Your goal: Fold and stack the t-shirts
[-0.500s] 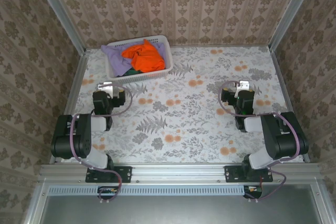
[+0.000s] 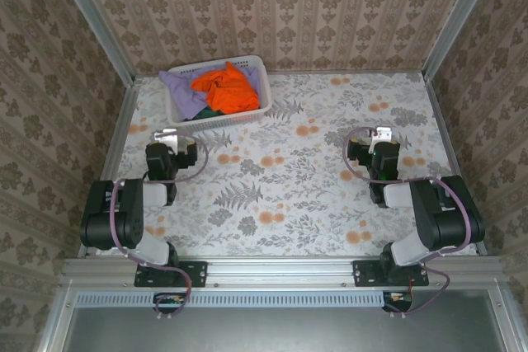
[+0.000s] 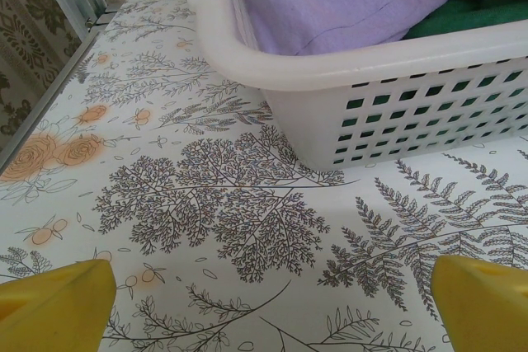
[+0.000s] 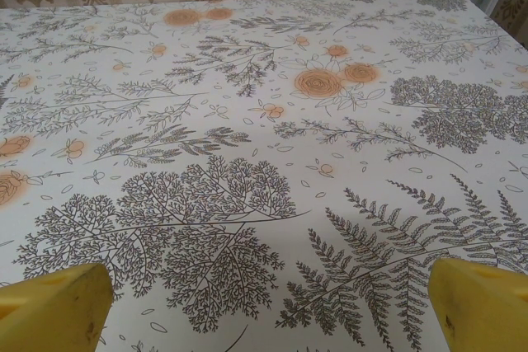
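The t-shirts (image 2: 206,98) lay crumpled in a heap inside a white lattice basket (image 2: 221,117) at the far left of the floral tabletop (image 2: 280,195). The orange shirt (image 2: 227,84) sat on top, bunched towards the basket's middle and right. The lavender shirt (image 2: 181,88) spread to the left and spilled over the rim there. A dark green shirt (image 2: 211,110) showed as a small patch underneath, by the near wall. Bunched as they were, no shirt's long axis or heading could be told. The basket itself ran lengthwise left to right, its right end turned slightly farther from the arms.

The left tool (image 2: 169,134) hung just short of the basket's near wall with its yellow fingers (image 3: 58,302) spread fully apart and nothing between them. The right tool (image 2: 381,133) hung over bare tabletop, well apart from the basket, equally wide open and holding nothing.
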